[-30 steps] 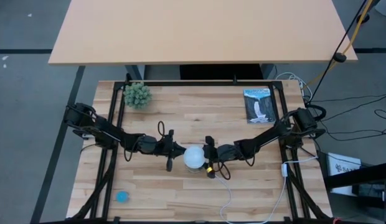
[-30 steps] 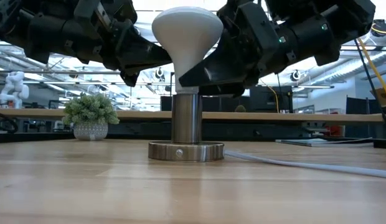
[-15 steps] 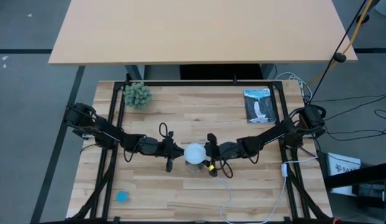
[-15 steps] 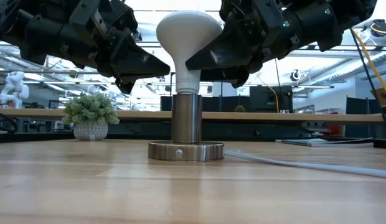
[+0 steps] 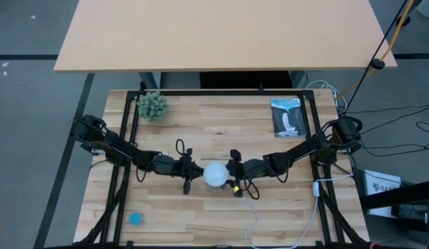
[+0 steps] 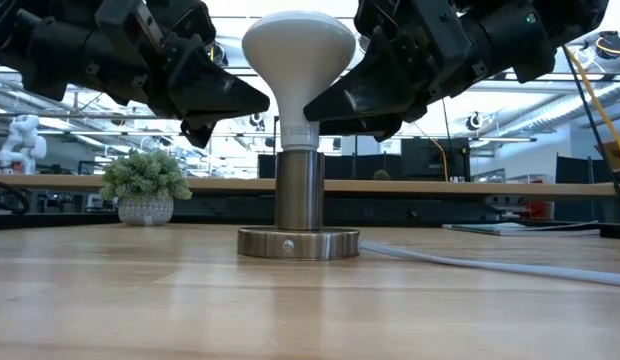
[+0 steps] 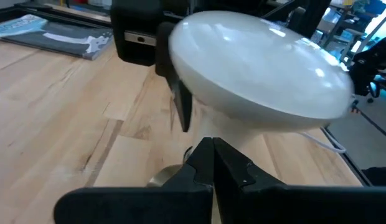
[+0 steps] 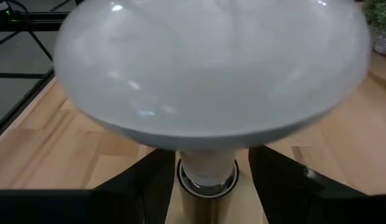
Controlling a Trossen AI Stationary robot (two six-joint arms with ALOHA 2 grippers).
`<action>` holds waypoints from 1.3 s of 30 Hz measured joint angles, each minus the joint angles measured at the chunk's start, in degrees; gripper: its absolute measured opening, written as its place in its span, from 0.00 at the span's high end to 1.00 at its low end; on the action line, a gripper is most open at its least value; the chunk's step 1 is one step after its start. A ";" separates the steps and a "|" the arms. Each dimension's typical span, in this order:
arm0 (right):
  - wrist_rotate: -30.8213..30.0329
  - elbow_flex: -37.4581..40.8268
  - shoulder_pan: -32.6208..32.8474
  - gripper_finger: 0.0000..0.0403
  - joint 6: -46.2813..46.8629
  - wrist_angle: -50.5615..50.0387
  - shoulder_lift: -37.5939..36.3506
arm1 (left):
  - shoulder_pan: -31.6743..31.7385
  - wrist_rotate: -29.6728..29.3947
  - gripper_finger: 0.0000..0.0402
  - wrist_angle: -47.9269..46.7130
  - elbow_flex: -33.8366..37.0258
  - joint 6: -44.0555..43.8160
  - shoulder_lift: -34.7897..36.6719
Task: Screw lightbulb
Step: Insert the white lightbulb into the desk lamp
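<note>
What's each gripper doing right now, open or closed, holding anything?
Left gripper: shut, holding nothing, tip beside the lightbulb neck.
Right gripper: open, fingers either side of the lightbulb's neck; grip contact cannot be told.

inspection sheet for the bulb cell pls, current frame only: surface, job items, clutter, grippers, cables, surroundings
Surface: wooden table, nothing spilled.
Job's things: lightbulb upright in metal socket stand, near table centre.
Clutter: small potted plant, booklet, blue disc.
Grippers: left gripper and right gripper flank the bulb neck; right jaws open around it; left jaws closed, tip at the neck.
Cables: white cord runs from the stand base.
Surroundings: second tabletop behind; lab room beyond.
</note>
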State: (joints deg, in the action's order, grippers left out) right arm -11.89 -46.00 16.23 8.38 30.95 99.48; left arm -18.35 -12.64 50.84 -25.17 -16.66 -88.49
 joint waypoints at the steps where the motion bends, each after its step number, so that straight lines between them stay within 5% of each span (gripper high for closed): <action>1: -0.01 0.00 0.00 0.51 -0.06 0.01 0.00 | -0.17 0.00 1.00 -0.01 -0.06 -0.41 0.00; 17: 0.01 0.00 -0.26 0.51 1.43 -0.01 0.00 | -2.05 -0.29 1.00 -5.36 -0.20 -8.32 0.00; 27: -0.01 0.00 -0.42 0.51 1.43 0.01 0.00 | -3.16 -0.31 1.00 -6.07 -0.20 1.95 -0.02; 39: -0.01 0.00 -0.86 0.51 1.43 0.58 0.00 | -3.57 -0.74 1.00 -9.23 -2.59 -2.49 -0.02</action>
State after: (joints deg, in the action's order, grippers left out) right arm -11.90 -46.00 15.36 9.80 31.53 99.48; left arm -21.92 -13.38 41.62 -27.76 -19.15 -88.51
